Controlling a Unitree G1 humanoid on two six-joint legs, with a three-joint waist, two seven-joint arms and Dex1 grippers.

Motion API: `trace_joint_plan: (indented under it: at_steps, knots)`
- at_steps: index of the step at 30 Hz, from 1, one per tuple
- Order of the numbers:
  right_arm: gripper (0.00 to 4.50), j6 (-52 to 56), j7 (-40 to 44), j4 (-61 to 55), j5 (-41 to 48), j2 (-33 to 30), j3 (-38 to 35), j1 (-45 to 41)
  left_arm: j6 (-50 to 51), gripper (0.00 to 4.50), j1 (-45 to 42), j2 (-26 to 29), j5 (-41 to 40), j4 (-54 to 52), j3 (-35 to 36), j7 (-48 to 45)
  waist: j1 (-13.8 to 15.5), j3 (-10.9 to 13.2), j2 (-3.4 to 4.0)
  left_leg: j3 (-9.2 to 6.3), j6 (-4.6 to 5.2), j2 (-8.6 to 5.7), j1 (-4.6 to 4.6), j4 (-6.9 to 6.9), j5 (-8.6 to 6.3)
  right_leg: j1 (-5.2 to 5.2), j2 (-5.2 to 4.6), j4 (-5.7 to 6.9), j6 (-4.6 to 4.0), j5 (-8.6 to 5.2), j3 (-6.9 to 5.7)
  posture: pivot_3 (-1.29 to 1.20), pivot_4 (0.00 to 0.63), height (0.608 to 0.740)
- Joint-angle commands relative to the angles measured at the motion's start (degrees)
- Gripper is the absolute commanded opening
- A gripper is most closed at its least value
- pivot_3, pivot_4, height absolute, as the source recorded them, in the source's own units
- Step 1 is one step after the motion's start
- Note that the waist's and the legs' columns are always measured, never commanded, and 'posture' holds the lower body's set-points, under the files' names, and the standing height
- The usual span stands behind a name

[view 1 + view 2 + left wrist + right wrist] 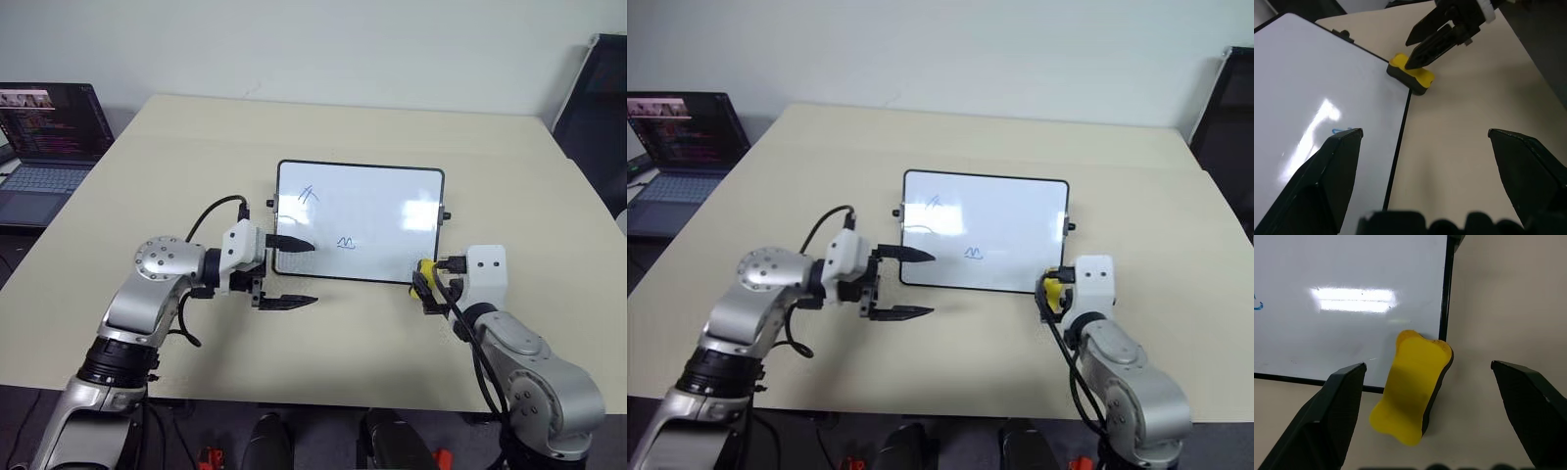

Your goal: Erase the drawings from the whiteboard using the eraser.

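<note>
Beige bench (176, 147) against a pale wall; one laptop (44, 147) far left. One whiteboard (358, 220) lies centre, two blue drawings (345, 242) discernible. One eraser (1413, 384) rests at its near right corner, overlapping the frame. Right end effector (1427, 421) spread, straddling it; left end effector (294, 274) spread at the board's near left edge.
</note>
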Motion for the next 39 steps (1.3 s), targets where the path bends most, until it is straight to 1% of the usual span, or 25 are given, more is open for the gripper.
trace_joint_plan:
  at_steps: [1,6,9,10,13,16,20,21,24,29,32,33,36,39]
  knots:
    - [4.49,-2.2,-1.0,1.1,-1.4,1.9,0.5,-1.1,-1.2,4.50,-1.5,-0.3,0.3,-0.1,0.4,-0.3,-0.1,0.0,0.00,0.00,0.00,0.00,0.00,0.00,0.00,0.00,0.00,0.01,0.00,0.00,0.00,0.00,0.150,0.740]
    - [4.49,-4.5,-0.7,4.1,-2.2,4.1,0.2,-0.9,1.6,4.50,-2.2,0.1,0.0,-2.8,0.6,1.0,-0.1,0.0,0.00,0.00,0.00,0.00,0.00,0.02,0.00,0.00,0.00,0.02,0.01,0.01,0.00,0.00,0.150,0.740]
    - [4.49,-5.8,-0.7,5.4,-2.7,4.3,0.0,-0.5,2.9,4.50,-2.0,0.3,0.0,-4.3,0.7,1.8,-0.1,0.0,0.01,-0.01,0.00,0.00,-0.01,0.01,0.00,0.00,0.00,0.02,0.02,0.01,0.00,0.00,0.150,0.740]
    - [4.32,-6.2,-0.7,5.6,-2.9,4.2,-0.1,-0.4,3.4,4.50,-1.9,0.4,0.0,-4.9,0.8,2.2,-0.1,0.0,0.01,-0.01,0.00,0.00,-0.01,0.01,0.00,0.00,0.00,0.02,0.02,0.01,0.00,0.00,0.150,0.740]
    - [3.61,-7.0,-0.8,5.7,-3.3,4.3,-0.7,-0.3,4.4,4.50,-1.3,0.7,-0.1,-6.0,1.0,2.7,-0.1,0.0,0.01,-0.02,0.00,0.00,0.00,0.01,0.00,0.00,0.00,0.02,0.02,0.01,-0.01,0.00,0.150,0.740]
    - [2.49,-6.9,-0.4,5.3,-3.4,4.1,-0.9,-0.1,5.1,4.50,-0.6,1.0,-0.3,-6.6,1.3,3.2,-0.1,0.0,0.01,-0.01,0.00,0.00,0.00,0.01,0.00,0.00,0.00,0.02,0.02,0.01,0.00,0.00,0.150,0.740]
    - [1.20,-6.4,0.7,4.5,-3.4,4.0,-1.1,0.1,5.9,4.50,0.9,1.9,-0.4,-6.8,2.1,3.8,-0.2,0.0,0.01,-0.02,0.00,0.00,0.00,0.01,0.00,0.00,0.00,0.02,0.02,0.01,0.00,0.00,0.150,0.740]
    - [1.11,-6.4,0.9,4.4,-3.4,3.9,-1.1,0.1,6.4,4.50,1.4,2.2,-0.5,-7.0,2.5,4.1,-0.1,0.0,0.01,-0.02,0.00,0.01,0.00,0.01,0.00,0.00,0.00,0.02,0.01,0.00,-0.01,0.00,0.150,0.740]
    - [1.11,-6.3,1.4,3.9,-3.5,3.7,-1.1,0.1,7.6,4.50,2.4,2.6,-1.2,-7.6,3.2,5.0,-0.1,0.0,0.01,-0.02,0.00,0.01,0.00,0.01,0.00,0.00,0.00,0.02,0.01,0.00,-0.01,0.00,0.150,0.740]
    - [1.10,-6.2,4.9,1.3,-3.3,-1.5,-0.8,-0.1,11.4,4.50,7.3,4.4,-3.0,-10.4,6.4,7.3,-0.1,0.0,0.02,-0.01,0.00,0.01,0.00,0.01,0.00,0.00,-0.01,0.00,0.01,0.00,0.00,0.00,0.150,0.740]
    - [1.10,-12.1,15.6,-1.7,-2.4,-15.2,1.7,1.5,15.7,4.50,13.3,6.8,-5.5,-13.6,9.9,8.2,-0.2,0.1,0.09,0.03,0.00,0.00,-0.01,0.00,0.00,0.00,-0.04,-0.01,0.00,-0.01,0.03,0.00,0.150,0.740]
    - [1.10,-14.1,18.8,-2.5,-1.7,-18.8,1.6,2.4,16.7,4.50,15.2,7.6,-6.0,-14.5,11.0,8.3,-0.2,0.1,0.09,0.05,0.00,0.00,-0.01,0.00,0.00,0.00,-0.05,-0.02,0.01,-0.02,0.04,0.00,0.150,0.740]
    - [1.10,-16.6,24.0,-3.1,0.6,-24.1,0.4,3.3,17.5,4.50,18.7,9.3,-6.1,-16.3,12.6,8.9,-0.1,0.0,0.06,-0.02,0.00,0.05,0.04,-0.04,-0.01,0.01,-0.01,0.00,-0.04,-0.08,-0.05,0.00,0.150,0.740]
    - [1.10,-19.7,27.7,-3.2,1.6,-27.0,1.3,1.6,18.4,4.50,19.6,9.8,-6.3,-17.4,13.7,10.3,-0.1,0.1,0.06,-0.03,0.00,0.02,0.05,0.05,0.00,0.03,-0.02,0.01,-0.03,-0.07,-0.02,0.00,0.150,0.740]
